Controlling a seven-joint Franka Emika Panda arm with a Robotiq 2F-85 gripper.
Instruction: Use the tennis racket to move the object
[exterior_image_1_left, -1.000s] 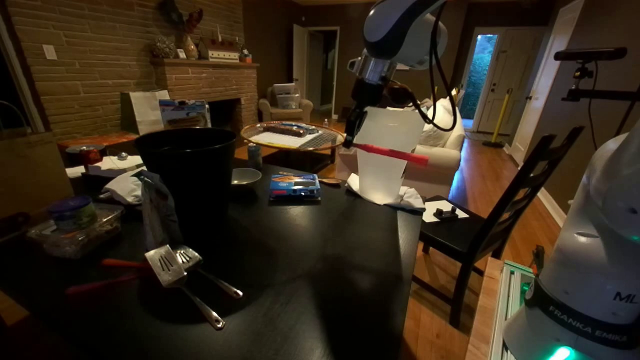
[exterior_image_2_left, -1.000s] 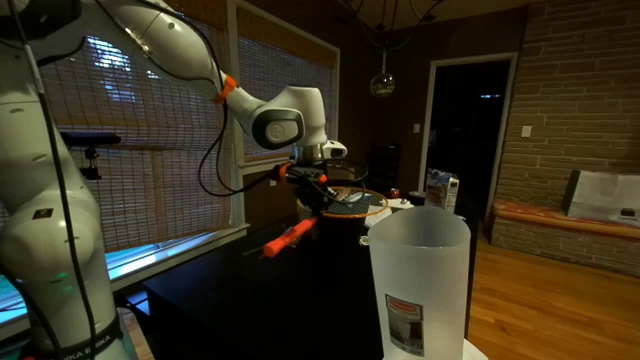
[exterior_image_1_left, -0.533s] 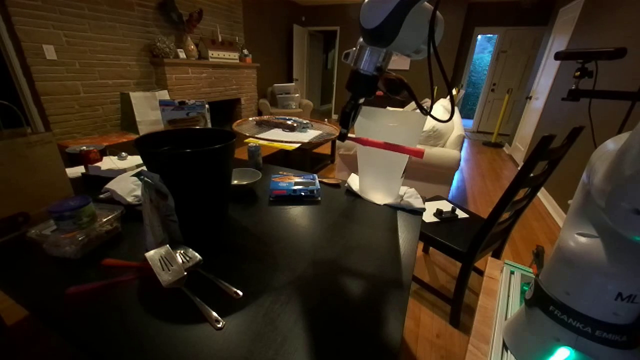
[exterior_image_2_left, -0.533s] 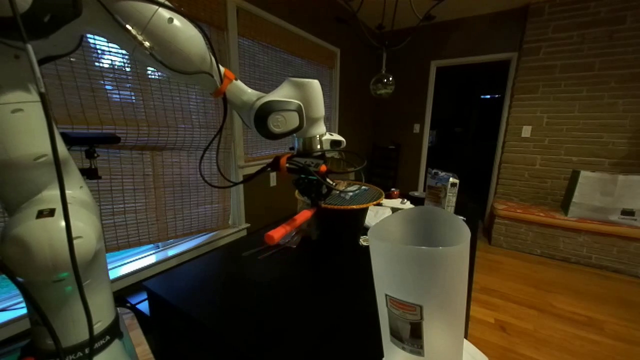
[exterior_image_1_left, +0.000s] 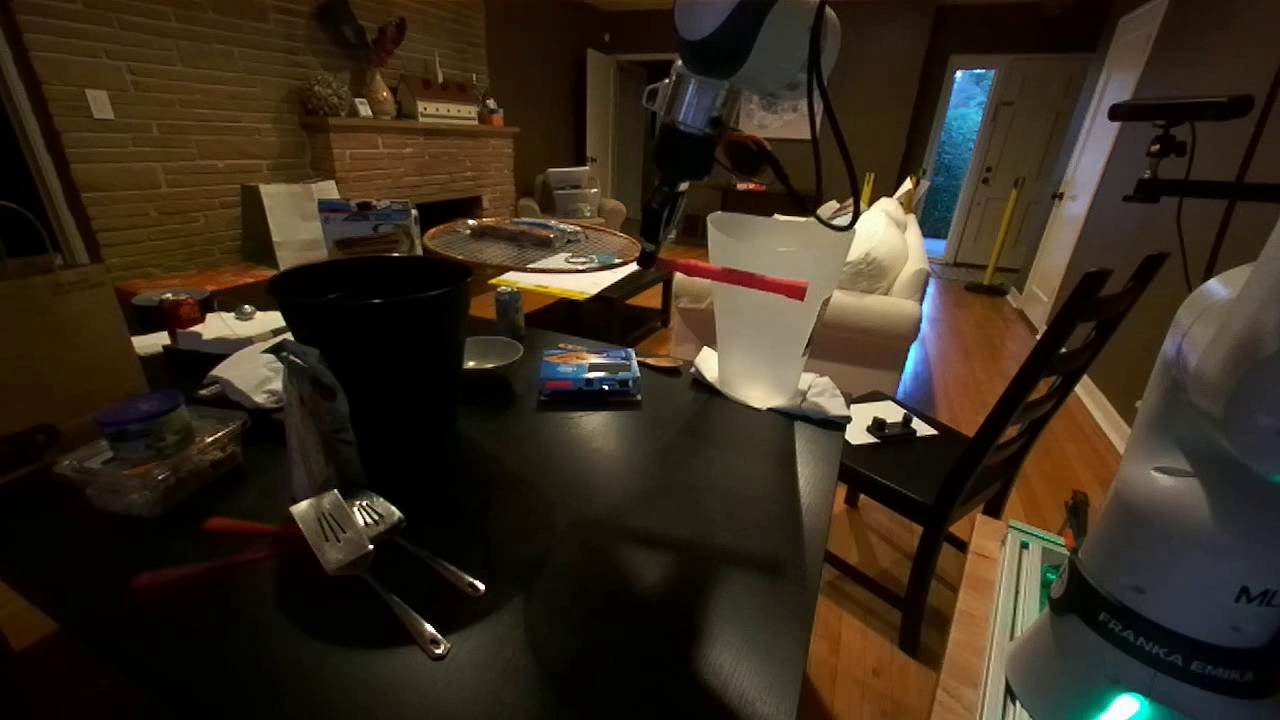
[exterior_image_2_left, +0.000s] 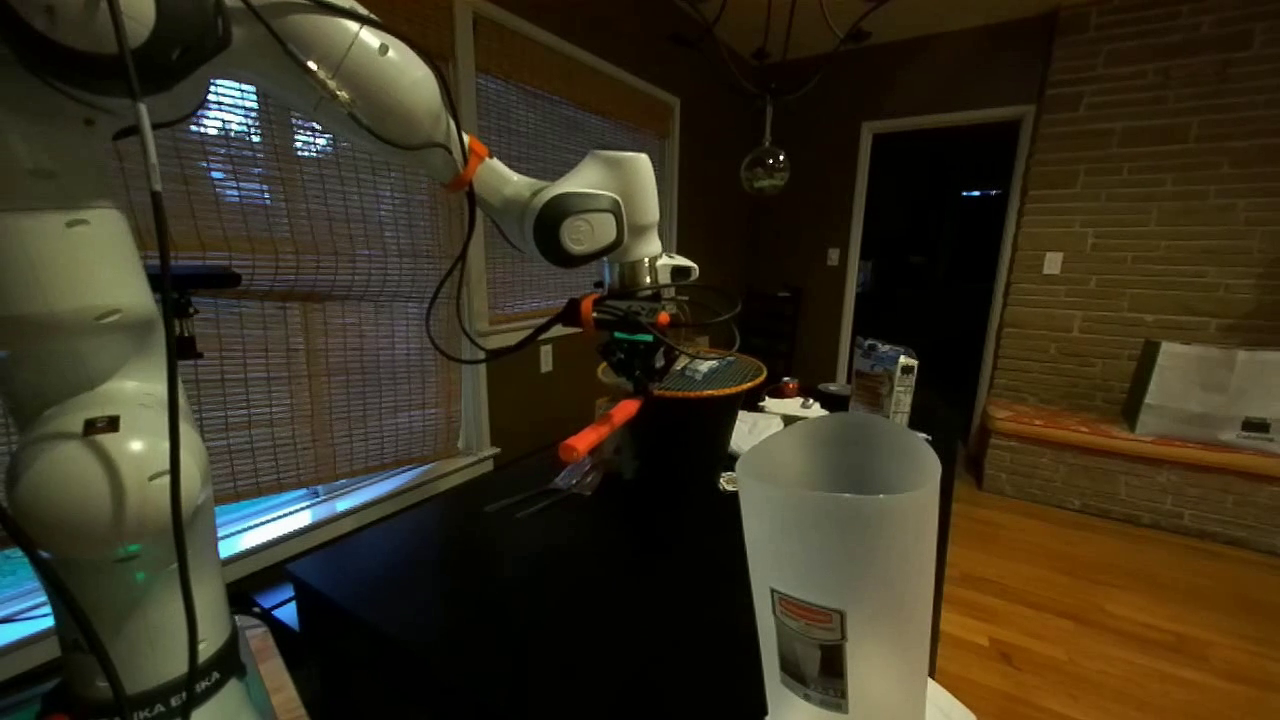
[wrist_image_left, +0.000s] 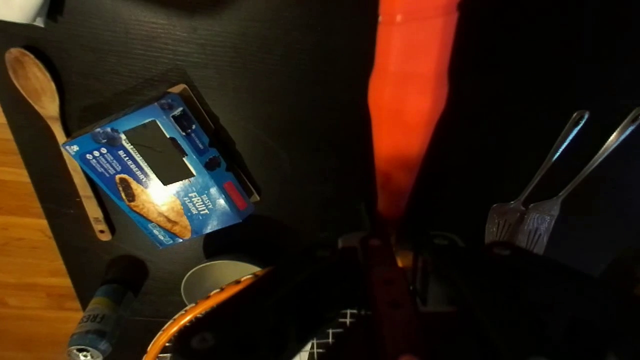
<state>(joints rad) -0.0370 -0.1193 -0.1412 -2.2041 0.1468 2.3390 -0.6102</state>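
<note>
Blue box (wrist_image_left: 155, 200): blueberry, printed side up on blk tbl (exterior_image_1_left: 680, 440), wooden spoon (wrist_image_left: 56, 125) just beside.
Can (wrist_image_left: 97, 320): upright nr tbl edge.
Bowl (exterior_image_1_left: 492, 354): nr box & blk bin (exterior_image_1_left: 400, 350).
Spatulas (exterior_image_1_left: 345, 548): 2, metal, slotted, heads overlapping.
Frosted bin (exterior_image_2_left: 870, 560): upright, lbl on side; white cloth (exterior_image_1_left: 825, 398) at base.
Chair (exterior_image_1_left: 915, 475): by tbl; paper (exterior_image_1_left: 860, 422) + sm blk item (exterior_image_1_left: 890, 428) on seat.
Couch (exterior_image_1_left: 880, 315): cream, past tbl.
Glass globe (exterior_image_2_left: 765, 170): hanging.
Lidded tub (exterior_image_1_left: 147, 425): atop clear plastic container (exterior_image_1_left: 190, 475).

Dim overall, daylight through blinds (exterior_image_2_left: 330, 350), glare on blue box (wrist_image_left: 165, 197), shadows across black table (exterior_image_1_left: 580, 480)
</note>
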